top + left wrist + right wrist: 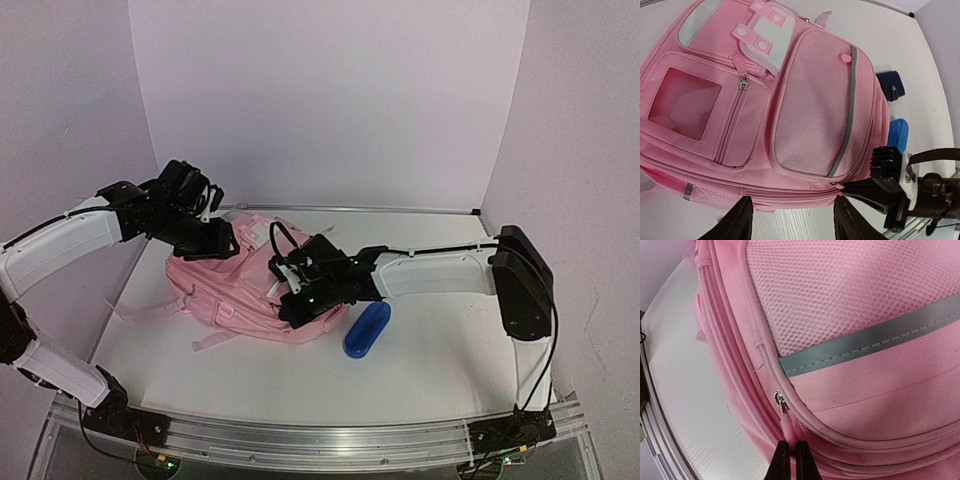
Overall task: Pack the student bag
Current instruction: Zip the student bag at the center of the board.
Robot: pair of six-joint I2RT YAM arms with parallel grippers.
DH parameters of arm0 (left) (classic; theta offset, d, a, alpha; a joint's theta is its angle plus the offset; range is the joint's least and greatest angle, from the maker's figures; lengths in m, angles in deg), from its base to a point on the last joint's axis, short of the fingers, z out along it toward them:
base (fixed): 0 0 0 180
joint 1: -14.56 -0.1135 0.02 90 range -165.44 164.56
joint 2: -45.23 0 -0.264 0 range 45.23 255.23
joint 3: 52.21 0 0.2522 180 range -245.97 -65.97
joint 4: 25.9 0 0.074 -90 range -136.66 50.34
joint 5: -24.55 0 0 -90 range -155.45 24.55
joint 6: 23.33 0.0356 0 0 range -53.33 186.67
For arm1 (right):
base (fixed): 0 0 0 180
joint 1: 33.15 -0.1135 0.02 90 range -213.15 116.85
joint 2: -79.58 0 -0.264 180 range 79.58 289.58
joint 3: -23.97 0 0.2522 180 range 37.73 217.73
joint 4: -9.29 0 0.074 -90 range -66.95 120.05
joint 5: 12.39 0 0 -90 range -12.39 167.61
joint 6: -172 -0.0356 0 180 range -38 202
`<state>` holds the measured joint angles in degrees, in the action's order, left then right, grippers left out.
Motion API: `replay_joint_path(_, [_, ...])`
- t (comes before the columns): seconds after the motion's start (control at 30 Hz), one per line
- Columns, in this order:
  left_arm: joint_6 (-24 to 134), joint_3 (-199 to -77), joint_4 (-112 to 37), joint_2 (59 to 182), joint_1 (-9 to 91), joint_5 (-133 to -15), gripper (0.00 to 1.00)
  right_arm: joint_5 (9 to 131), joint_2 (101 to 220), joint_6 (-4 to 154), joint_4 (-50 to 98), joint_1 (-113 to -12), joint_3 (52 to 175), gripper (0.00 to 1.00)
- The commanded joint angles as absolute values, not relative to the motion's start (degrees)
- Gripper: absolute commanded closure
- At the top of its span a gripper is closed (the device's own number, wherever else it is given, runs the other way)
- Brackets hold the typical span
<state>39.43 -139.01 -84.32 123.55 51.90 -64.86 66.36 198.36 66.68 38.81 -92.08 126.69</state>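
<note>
The student bag (235, 285) is a large pink backpack lying front-up on the white table. It fills the left wrist view (765, 100), showing a mesh pocket with a grey strip and white patches. My right gripper (293, 303) is at the bag's near right edge, shut on a pink zip pull (788, 424). In the right wrist view its tips (791, 454) pinch the pull just below the metal slider (780, 402). My left gripper (220, 240) hovers open and empty above the bag's far left part. Its fingers (740, 220) stand wide apart.
A blue pouch (367, 330) lies on the table right of the bag; it also shows in the left wrist view (898, 135). A small dark navy case (891, 85) lies beyond it. Pink straps (150, 310) trail left of the bag. White walls enclose the table.
</note>
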Motion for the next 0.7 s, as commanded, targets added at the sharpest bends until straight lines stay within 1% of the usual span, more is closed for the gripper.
replay_joint_path(0.0, [52.44, -136.22, -85.08, 120.06, 51.82, -68.99, 0.45, 71.6, 192.43, 69.93, 39.11, -91.72, 126.02, 1.0])
replay_joint_path(0.07, [55.83, -135.37, -85.77, 119.54, 51.82, -67.56, 0.45, 72.56, 192.19, 70.13, 39.57, -91.57, 125.25, 1.0])
replay_joint_path(0.13, [55.45, -135.79, -86.99, 121.03, 51.75, -64.08, 0.45, 73.56, 191.9, 69.95, 40.12, -91.41, 124.96, 1.0])
replay_joint_path(0.37, [43.12, -138.42, -88.32, 129.85, 51.69, -57.92, 0.43, 74.51, 191.29, 70.78, 40.36, -91.36, 124.94, 1.0])
replay_joint_path(0.53, [39.83, -140.98, -89.0, 135.15, 51.73, -60.82, 0.43, 74.1, 191.23, 71.19, 40.37, -91.3, 124.86, 1.0])
replay_joint_path(0.67, [35.51, -139.32, -87.65, 135.32, 51.73, -63.48, 0.43, 73.76, 191.24, 70.78, 40.37, -91.32, 124.85, 1.0])
